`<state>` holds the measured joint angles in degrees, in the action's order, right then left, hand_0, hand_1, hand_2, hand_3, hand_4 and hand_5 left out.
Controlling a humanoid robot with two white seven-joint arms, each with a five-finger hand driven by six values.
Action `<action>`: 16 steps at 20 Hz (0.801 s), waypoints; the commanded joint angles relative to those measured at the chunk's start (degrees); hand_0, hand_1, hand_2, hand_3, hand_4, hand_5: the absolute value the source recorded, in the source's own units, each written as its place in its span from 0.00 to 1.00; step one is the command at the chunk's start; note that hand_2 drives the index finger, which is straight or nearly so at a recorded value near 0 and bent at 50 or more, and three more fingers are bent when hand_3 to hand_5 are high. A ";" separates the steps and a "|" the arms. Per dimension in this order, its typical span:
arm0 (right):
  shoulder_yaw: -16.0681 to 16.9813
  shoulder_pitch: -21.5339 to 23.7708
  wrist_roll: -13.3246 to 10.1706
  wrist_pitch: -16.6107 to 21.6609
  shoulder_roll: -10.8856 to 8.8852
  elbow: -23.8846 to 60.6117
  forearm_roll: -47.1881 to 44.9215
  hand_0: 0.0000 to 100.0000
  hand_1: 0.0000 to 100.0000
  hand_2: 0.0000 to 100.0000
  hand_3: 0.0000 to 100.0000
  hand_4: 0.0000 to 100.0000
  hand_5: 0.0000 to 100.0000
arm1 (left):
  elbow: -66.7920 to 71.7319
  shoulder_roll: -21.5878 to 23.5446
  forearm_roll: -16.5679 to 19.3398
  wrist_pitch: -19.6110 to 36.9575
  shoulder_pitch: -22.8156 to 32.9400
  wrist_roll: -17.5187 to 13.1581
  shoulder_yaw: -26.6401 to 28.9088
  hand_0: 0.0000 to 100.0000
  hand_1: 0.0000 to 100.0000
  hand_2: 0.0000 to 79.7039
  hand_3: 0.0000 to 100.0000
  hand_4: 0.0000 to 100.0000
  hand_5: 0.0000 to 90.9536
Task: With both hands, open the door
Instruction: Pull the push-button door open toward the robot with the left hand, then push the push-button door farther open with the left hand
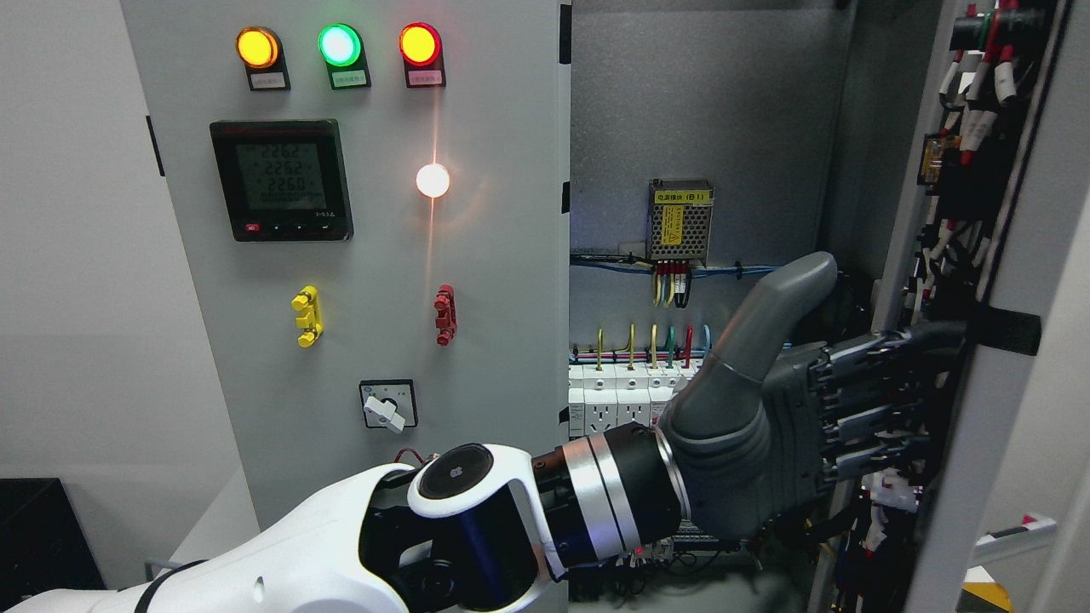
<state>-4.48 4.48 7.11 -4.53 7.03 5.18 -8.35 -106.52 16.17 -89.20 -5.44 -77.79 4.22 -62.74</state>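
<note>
Left hand (766, 434) reaching across the open cabinet, fingers (869, 409) hooked around the inner edge of the right door (1005, 400), thumb raised. Door swung open at far right, wiring exposed.

Plain pale grey wall (77, 255) at left, evenly lit and unmarked. Dark, black-surfaced furniture (38, 536) low in the left corner, cut off by the picture's edge. Strip of pale floor (217, 532) beside it, and a yellow-and-black striped patch (988, 596) at lower right; bright, cool indoor light throughout.
</note>
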 commanded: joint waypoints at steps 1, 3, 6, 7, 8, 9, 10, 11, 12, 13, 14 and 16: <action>0.00 0.00 -0.16 0.05 0.00 0.00 0.00 0.19 0.00 0.00 0.00 0.00 0.00 | 3.24 -5.89 0.17 0.26 -0.61 0.00 -1.06 0.00 0.00 0.00 0.00 0.00 0.00; 0.00 0.00 -0.16 0.05 0.00 0.00 0.00 0.19 0.00 0.00 0.00 0.00 0.00 | 4.48 -7.03 0.17 0.26 -0.87 0.00 -0.98 0.00 0.00 0.00 0.00 0.00 0.00; 0.00 0.00 -0.16 0.05 0.00 0.00 0.00 0.19 0.00 0.00 0.00 0.00 0.00 | 5.71 -9.14 0.17 0.17 -1.75 0.00 -0.89 0.00 0.00 0.00 0.00 0.00 0.00; 0.00 0.00 -0.16 0.05 0.00 0.00 0.00 0.19 0.00 0.00 0.00 0.00 0.00 | 6.32 -9.75 0.17 0.17 -1.75 0.00 -0.71 0.00 0.00 0.00 0.00 0.00 0.00; 0.00 0.00 -0.16 0.05 0.00 0.00 0.00 0.19 0.00 0.00 0.00 0.00 0.00 | 7.20 -10.28 0.17 0.17 -2.10 0.00 -0.71 0.00 0.00 0.00 0.00 0.00 0.00; 0.00 0.00 -0.16 0.05 0.00 0.00 0.00 0.19 0.00 0.00 0.00 0.00 0.00 | 7.99 -11.16 0.25 0.17 -2.28 0.00 -0.71 0.00 0.00 0.00 0.00 0.00 0.00; 0.00 0.00 -0.16 0.05 0.00 0.00 0.00 0.19 0.00 0.00 0.00 0.00 0.00 | 8.43 -11.95 0.26 -0.01 -2.36 0.00 -0.71 0.00 0.00 0.00 0.00 0.00 0.00; 0.00 0.00 -0.08 0.05 0.00 0.00 0.00 0.19 0.00 0.00 0.00 0.00 0.00 | 8.78 -12.74 0.34 -0.53 -2.28 0.00 -0.71 0.00 0.00 0.00 0.00 0.00 0.00; 0.00 0.00 -0.16 0.05 0.00 0.00 0.00 0.19 0.00 0.00 0.00 0.00 0.00 | 9.31 -13.62 0.43 -1.14 -1.93 0.00 -0.71 0.00 0.00 0.00 0.00 0.00 0.00; 0.00 0.00 -0.16 0.05 0.00 0.00 0.00 0.19 0.00 0.00 0.00 0.00 0.00 | 9.75 -14.41 0.52 -1.50 -1.84 0.00 -0.71 0.00 0.00 0.00 0.00 0.00 0.00; 0.00 0.00 -0.16 0.05 0.00 0.00 0.00 0.19 0.00 0.00 0.00 0.00 0.00 | 10.36 -15.20 0.52 -1.50 -1.84 0.09 -0.71 0.00 0.00 0.00 0.00 0.00 0.00; 0.00 0.00 -0.16 0.05 0.00 0.00 0.00 0.19 0.00 0.00 0.00 0.00 0.00 | 11.94 -16.35 0.61 -1.50 -2.19 0.09 -0.62 0.00 0.00 0.00 0.00 0.00 0.00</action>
<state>-4.48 4.48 6.98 -4.53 7.03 5.18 -8.35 -100.21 6.73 -88.80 -6.57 -79.64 4.12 -63.33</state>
